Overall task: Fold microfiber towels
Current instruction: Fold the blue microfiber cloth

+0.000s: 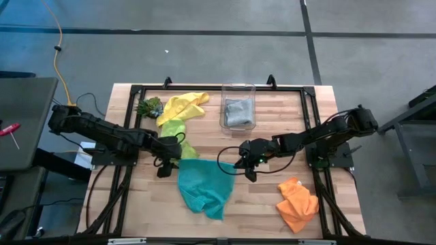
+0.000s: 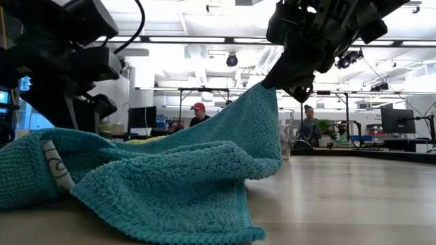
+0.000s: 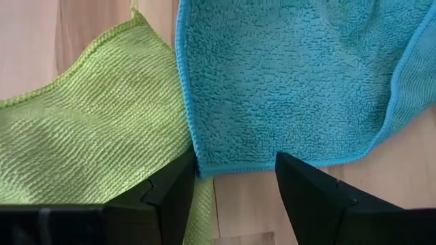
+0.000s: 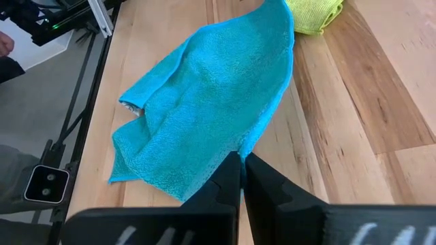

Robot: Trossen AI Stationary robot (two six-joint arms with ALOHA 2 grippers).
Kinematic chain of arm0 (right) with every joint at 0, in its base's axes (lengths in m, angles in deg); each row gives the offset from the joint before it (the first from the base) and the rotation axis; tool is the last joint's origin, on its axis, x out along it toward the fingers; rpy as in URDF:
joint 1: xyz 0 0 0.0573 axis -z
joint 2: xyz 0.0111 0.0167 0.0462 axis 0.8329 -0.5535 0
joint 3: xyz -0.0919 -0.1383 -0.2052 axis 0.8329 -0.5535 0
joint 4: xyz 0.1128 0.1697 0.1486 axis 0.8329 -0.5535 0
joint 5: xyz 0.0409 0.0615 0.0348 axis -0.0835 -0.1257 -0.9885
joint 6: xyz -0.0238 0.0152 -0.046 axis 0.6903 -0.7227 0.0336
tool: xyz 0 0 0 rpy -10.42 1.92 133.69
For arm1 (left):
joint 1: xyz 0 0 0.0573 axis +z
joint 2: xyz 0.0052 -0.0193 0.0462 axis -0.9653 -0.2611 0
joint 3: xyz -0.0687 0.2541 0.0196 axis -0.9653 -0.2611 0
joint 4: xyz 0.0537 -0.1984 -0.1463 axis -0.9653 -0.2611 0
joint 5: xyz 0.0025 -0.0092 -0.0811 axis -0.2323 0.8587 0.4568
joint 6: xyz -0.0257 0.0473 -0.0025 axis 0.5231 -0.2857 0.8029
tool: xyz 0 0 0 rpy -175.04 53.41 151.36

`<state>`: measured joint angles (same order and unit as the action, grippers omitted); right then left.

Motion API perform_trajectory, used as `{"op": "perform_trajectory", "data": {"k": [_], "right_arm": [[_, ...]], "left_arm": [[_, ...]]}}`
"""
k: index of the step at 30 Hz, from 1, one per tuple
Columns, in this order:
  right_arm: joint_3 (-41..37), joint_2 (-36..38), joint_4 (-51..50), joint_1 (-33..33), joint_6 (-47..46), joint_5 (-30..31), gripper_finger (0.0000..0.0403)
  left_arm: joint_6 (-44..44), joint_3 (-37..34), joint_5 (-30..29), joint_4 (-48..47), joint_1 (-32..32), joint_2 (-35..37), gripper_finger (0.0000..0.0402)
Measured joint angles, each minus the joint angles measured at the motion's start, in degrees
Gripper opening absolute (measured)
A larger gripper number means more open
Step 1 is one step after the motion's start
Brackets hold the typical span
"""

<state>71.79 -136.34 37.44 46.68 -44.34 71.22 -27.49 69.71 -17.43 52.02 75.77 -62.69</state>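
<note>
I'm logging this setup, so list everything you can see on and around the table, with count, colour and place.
Teal towel: one, table centre, one edge lifted.
Lime green towel: one, left of centre.
Yellow towel: one, far left.
Orange towel: one, crumpled, near right.
Grey towel: one, inside the box.
Clear plastic box: one, far centre.
Leafy clump: one, green, far left.
People: two, in the room behind.
Left hand: open, at the teal towel's corner.
Right hand: shut on the teal towel.

place: robotics lab | evidence: monitors [image 2: 397,120], ceiling striplights [image 2: 204,39], seated people [image 2: 198,114]
</note>
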Motion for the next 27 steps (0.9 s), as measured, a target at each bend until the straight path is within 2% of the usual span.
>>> {"op": "perform_trajectory", "data": {"k": [8, 13, 20, 27], "right_arm": [[0.0, 0.0, -0.02, 0.0, 0.0, 0.02, 0.0], [0.0, 0.0, 0.07, -0.02, -0.22, 0.0, 0.0], [0.0, 0.0, 0.22, -0.02, -0.22, 0.0, 0.0], [0.0, 0.0, 0.22, -0.02, -0.22, 0.0, 0.0]], "left_arm": [[-0.17, 0.01, -0.21, 2.15, 0.07, -3.32, 0.0187], [1.32, 0.0, -3.81, 2.5, 0.08, -5.53, 0.0152], [1.39, 0.02, -3.62, 4.07, 0.2, -3.97, 0.0093], [1.32, 0.02, -3.62, 3.31, 0.2, -3.58, 0.0072]]}}
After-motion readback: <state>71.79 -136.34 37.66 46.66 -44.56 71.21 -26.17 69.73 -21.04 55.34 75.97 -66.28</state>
